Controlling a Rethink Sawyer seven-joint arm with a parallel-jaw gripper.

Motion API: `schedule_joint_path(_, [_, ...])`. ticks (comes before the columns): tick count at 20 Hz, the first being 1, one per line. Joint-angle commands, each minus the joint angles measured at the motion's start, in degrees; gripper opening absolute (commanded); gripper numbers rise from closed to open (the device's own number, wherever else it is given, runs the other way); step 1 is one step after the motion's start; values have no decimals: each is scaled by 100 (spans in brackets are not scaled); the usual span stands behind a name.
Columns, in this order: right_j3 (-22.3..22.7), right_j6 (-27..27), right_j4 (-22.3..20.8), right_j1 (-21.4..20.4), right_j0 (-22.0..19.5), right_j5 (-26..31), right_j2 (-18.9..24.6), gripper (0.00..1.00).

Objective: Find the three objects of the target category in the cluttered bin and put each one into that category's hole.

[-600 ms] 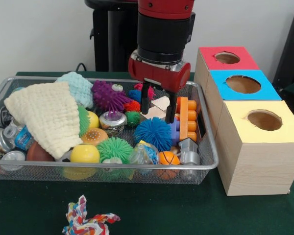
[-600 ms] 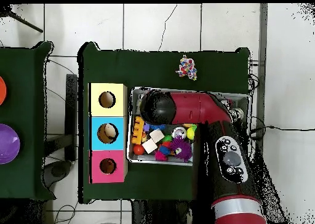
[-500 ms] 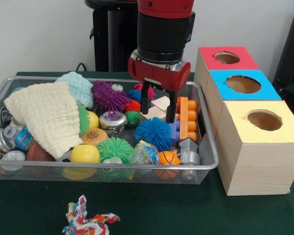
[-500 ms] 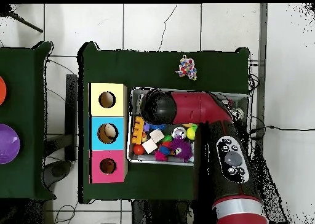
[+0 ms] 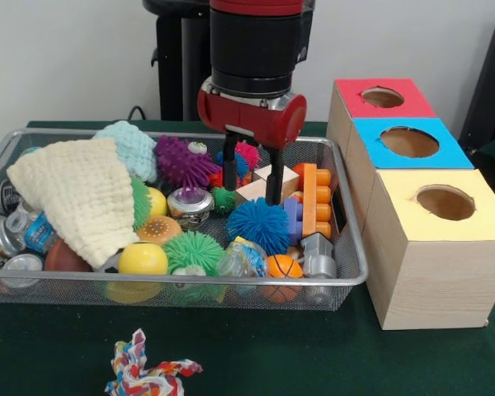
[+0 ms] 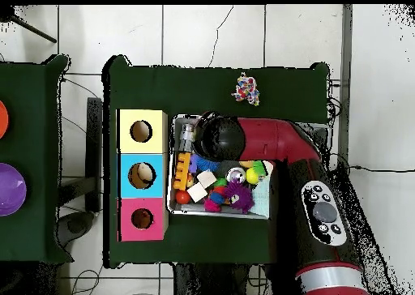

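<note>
A wire mesh bin (image 5: 190, 285) holds mixed clutter: a blue spiky ball (image 5: 258, 224), a green spiky ball (image 5: 194, 249), a purple spiky toy (image 5: 181, 162), pale wooden blocks (image 5: 274, 176), an orange and purple toy brick (image 5: 313, 198), a small basketball (image 5: 283, 266), a yellow ball (image 5: 142, 259), cans (image 5: 21, 235) and a cream knitted cloth (image 5: 78, 194). My gripper (image 5: 251, 183) hangs open over the bin's near part, in front of the wooden blocks, holding nothing. In the overhead view the arm's head (image 6: 223, 138) hides the gripper.
Three wooden boxes with round holes stand beside the bin: red top (image 5: 382, 97), blue top (image 5: 410, 142), yellow top (image 5: 445, 202). A multicoloured rope toy (image 5: 144, 367) lies on the green cloth outside the bin's near wall. The overhead view shows the rope toy (image 6: 246, 89) too.
The gripper has shifted toward the picture's left in the front view and now stands in front of the wooden blocks. It stays open; the bin's contents have not moved.
</note>
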Motion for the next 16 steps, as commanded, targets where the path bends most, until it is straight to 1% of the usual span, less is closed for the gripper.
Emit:
schedule_joint_path(1, [-93, -1322, -460, 192, -1, 791, 397, 100])
schedule_joint_path(4, [-192, -1249, -448, 281, 52, 804, 384, 100])
schedule_joint_path(8, [-515, -1019, -359, 522, 184, 697, 414, 100])
schedule_joint_path(11, [-819, -908, -309, 664, 310, 732, 403, 100])
schedule_joint_path(14, [-980, -704, -248, 738, 466, 681, 354, 100])
schedule_joint_path(15, [-1074, -590, -246, 816, 546, 583, 321, 100])
schedule_joint_path(16, [-1127, -585, -243, 863, 574, 561, 321, 100])
